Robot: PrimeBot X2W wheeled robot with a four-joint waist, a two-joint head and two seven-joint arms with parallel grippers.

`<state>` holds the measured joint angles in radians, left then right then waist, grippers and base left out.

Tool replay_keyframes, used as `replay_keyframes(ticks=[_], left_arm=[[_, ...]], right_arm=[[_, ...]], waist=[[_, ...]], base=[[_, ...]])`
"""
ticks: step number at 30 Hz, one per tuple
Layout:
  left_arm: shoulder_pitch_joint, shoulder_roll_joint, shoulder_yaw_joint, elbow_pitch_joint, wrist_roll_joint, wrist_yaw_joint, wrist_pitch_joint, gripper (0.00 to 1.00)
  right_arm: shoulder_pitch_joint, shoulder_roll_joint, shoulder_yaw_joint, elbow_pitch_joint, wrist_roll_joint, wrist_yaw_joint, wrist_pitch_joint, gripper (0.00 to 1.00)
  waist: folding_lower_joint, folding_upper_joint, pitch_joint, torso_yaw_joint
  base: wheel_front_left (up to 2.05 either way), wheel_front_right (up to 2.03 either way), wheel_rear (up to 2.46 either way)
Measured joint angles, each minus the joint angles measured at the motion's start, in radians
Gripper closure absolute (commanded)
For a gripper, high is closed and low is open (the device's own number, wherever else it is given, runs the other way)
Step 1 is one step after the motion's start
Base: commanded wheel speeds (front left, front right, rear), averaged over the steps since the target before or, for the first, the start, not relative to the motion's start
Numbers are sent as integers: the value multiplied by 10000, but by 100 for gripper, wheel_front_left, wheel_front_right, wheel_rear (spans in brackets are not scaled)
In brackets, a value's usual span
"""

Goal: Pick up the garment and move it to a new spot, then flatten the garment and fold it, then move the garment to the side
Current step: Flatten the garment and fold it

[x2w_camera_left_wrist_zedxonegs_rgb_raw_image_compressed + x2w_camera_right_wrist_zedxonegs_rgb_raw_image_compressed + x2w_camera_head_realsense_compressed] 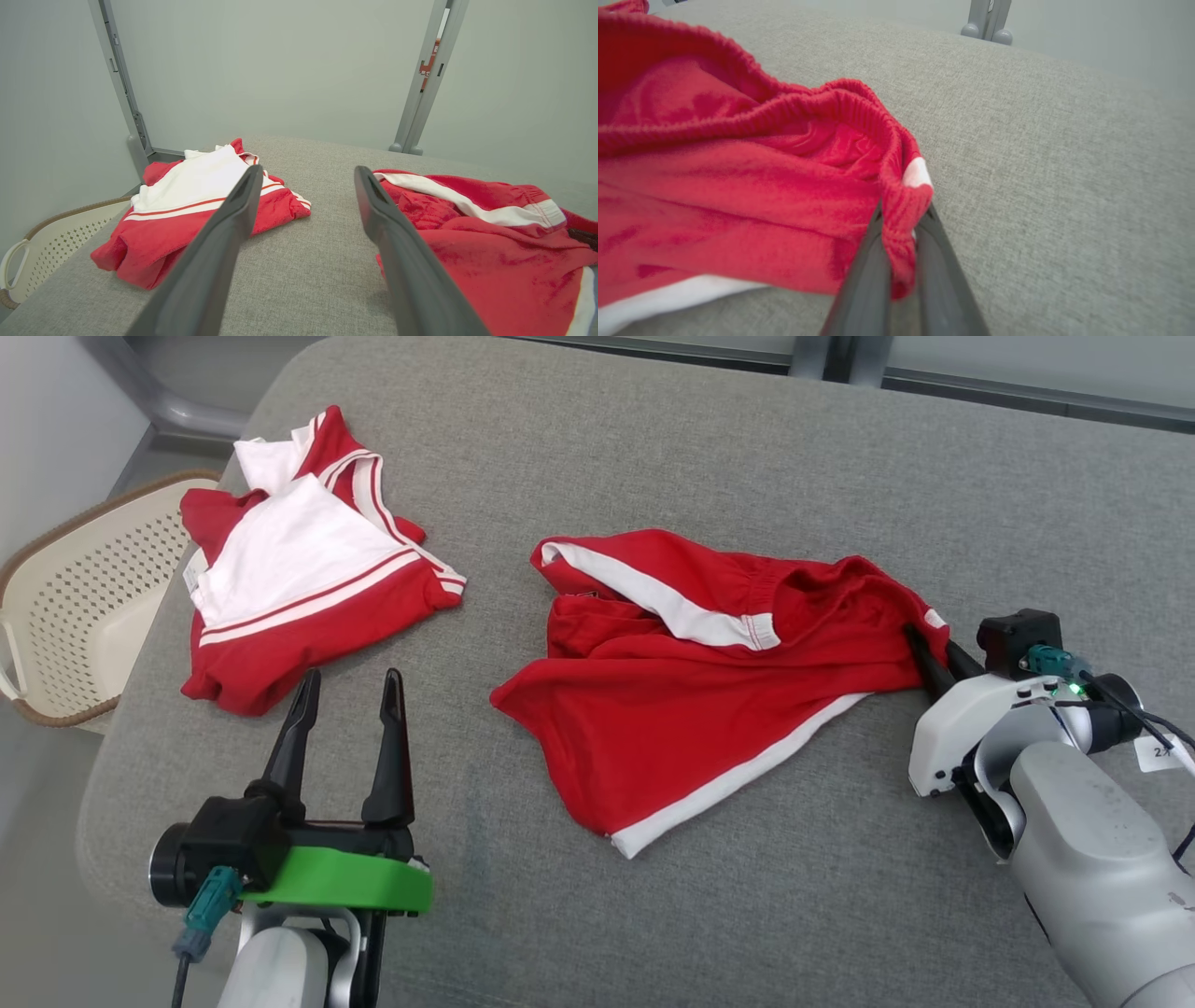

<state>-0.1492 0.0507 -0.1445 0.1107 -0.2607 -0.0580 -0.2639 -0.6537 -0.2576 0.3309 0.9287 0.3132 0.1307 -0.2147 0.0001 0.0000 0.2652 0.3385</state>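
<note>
Red ribbed elastic is pinched between the pressed-together fingers of the right gripper, at a corner of the waistband. Beyond its tips the soft, fleecy shorts, trimmed in white, are seen crumpled on the coarse grey cushion. Only the grasp is judged done; moving, flattening and folding are left. The left gripper is held spread and empty, past the shorts.

Garment: soft fleecy cloth, ribbed waistband. Grey surface: coarse woven fabric. Basket: perforated matt plastic.
</note>
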Motion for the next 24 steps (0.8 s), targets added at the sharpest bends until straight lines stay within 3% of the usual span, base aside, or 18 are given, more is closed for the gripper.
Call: replay_keyframes(ticks=[10, 17, 24], left_arm=[[180, -8, 161, 144, 63, 2, 0, 0], [374, -12, 322, 255, 169, -50, 0, 0], [555, -12, 412, 291, 215, -119, 0, 0]], right_arm=[[1074, -288, -174, -681, 1032, 0, -420, 100], [2756, -596, -385, -2261, 1672, 0, -119, 100], [5062, -721, -1473, -4562, 1582, 0, 782, 100]], waist=[[0, 0, -348, -745], [-1, 0, -740, -1513], [-1, 0, -1104, -2196]], base=[[0, 0, 0], [0, 0, 0], [0, 0, 0]])
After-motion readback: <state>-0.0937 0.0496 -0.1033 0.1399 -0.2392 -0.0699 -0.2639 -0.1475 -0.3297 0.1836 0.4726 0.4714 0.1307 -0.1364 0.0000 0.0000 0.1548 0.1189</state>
